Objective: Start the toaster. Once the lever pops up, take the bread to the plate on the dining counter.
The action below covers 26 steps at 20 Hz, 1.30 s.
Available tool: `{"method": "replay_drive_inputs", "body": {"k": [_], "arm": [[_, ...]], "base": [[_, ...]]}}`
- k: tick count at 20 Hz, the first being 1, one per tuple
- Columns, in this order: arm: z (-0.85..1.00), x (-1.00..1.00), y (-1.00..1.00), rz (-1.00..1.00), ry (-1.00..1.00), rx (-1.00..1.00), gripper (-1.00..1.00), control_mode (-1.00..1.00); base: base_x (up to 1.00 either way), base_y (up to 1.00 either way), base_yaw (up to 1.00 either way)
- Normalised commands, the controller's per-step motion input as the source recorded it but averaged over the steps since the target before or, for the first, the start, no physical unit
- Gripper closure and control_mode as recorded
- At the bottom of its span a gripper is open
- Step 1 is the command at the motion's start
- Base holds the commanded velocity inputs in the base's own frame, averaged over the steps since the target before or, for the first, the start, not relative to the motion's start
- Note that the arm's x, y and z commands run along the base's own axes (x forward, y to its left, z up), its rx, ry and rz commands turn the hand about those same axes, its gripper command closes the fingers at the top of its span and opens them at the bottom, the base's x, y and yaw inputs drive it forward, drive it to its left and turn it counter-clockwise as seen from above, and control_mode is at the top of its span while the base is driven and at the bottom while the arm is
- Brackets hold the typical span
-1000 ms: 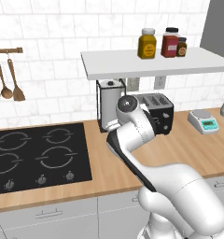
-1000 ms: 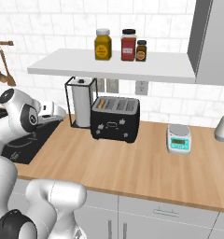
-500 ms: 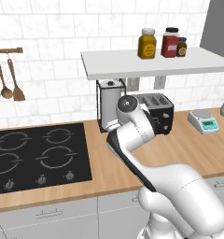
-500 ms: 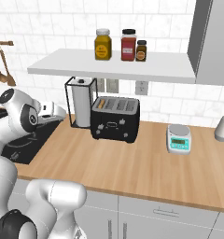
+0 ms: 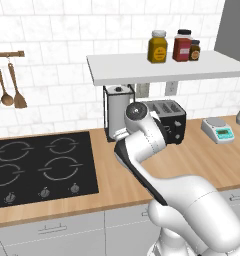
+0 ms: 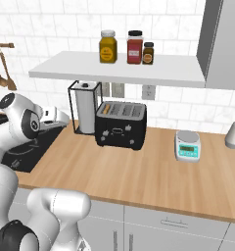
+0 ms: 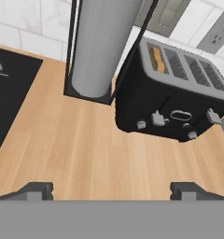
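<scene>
Nothing has shifted over the last second — the arm holds its pose, waiting for the lever to pop up. Pincer (image 7: 107, 189) spread wide, empty, hovering over bare bench (image 7: 76, 149). Beyond it the toaster (image 7: 172, 100) beside the towel roll (image 7: 102, 44), bread (image 7: 156, 59) in its near-left slot — lever (image 7: 157, 118) already pressed.

glossy white arm (image 5: 157, 165), dark joints

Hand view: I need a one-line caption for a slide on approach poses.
Open gripper faces the black toaster, bread in its leftmost slot, beside the paper-towel roll.
</scene>
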Motion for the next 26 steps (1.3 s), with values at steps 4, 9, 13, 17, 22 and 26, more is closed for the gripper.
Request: {"method": "replay_drive_inputs", "body": {"k": [4,9,13,17,22,26], "arm": [[0.00,0.00,0.00,0.00,0.00,0.00,-1.00,-1.00],[0.00,0.00,0.00,0.00,0.00,0.00,-1.00,-1.00],[0.00,0.00,0.00,0.00,0.00,0.00,-1.00,-1.00],[0.00,0.00,0.00,0.00,0.00,0.00,-1.00,-1.00],[0.00,0.00,0.00,0.00,0.00,0.00,-1.00,-1.00],[0.00,0.00,0.00,0.00,0.00,0.00,-1.00,-1.00]], "base": [[0.00,0.00,0.00],[0.00,0.00,0.00],[0.00,0.00,0.00],[0.00,0.00,0.00],[0.00,0.00,0.00],[0.00,0.00,0.00]]}}
